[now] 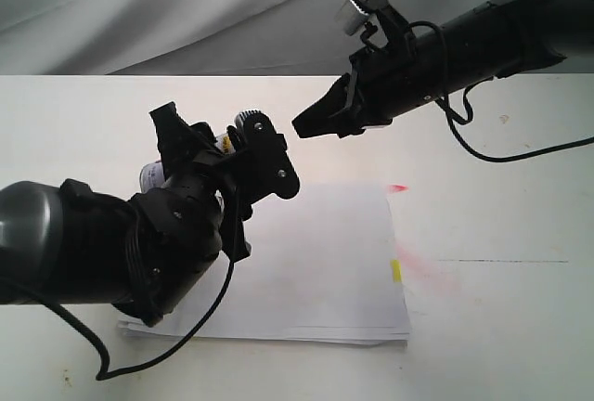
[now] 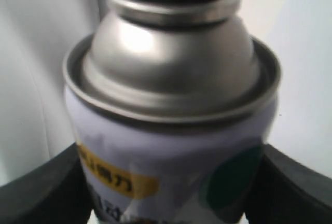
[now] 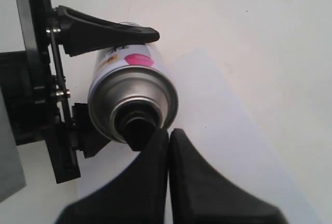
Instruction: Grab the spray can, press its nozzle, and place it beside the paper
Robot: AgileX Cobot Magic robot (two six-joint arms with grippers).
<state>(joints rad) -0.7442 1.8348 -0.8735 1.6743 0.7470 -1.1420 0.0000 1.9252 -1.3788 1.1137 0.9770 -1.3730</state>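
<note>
Nearest the exterior camera, the bulky black left arm (image 1: pixel 102 243) fills the lower left, and a thin black cable (image 1: pixel 167 350) loops from it down over the front of the white counter (image 1: pixel 501 327). Just behind lies the paper (image 1: pixel 325 252), a thin white stack flat on the counter. It has a small yellow mark (image 1: pixel 396 271) on its right edge. A faint pink smear (image 1: pixel 432 276) stains the counter just beside that edge, and a small red fleck (image 1: pixel 397 187) sits near the paper's far right corner. A thin dark line (image 1: pixel 501 261) crosses the surface further right.

Above the paper's far left part, the left tool (image 1: pixel 212 146) is clamped on the spray can (image 3: pixel 129 79), one black finger on each side of its white body. The can is off the counter, with its silver dome turned toward the other arm. In the exterior view most of the can is hidden by the tool.

The right tool (image 3: pixel 168 133) reaches in from the upper right. Its two fingers are pressed together with no gap and hold nothing, and their tips are a short gap away from the black nozzle (image 3: pixel 136 128).

Beyond them the counter is plain matte white, apart from a small speck (image 1: pixel 504 119) and the right arm's cable (image 1: pixel 501 155) trailing across it. Behind its far edge hangs a pale grey cloth backdrop (image 1: pixel 186 2) with soft folds.
</note>
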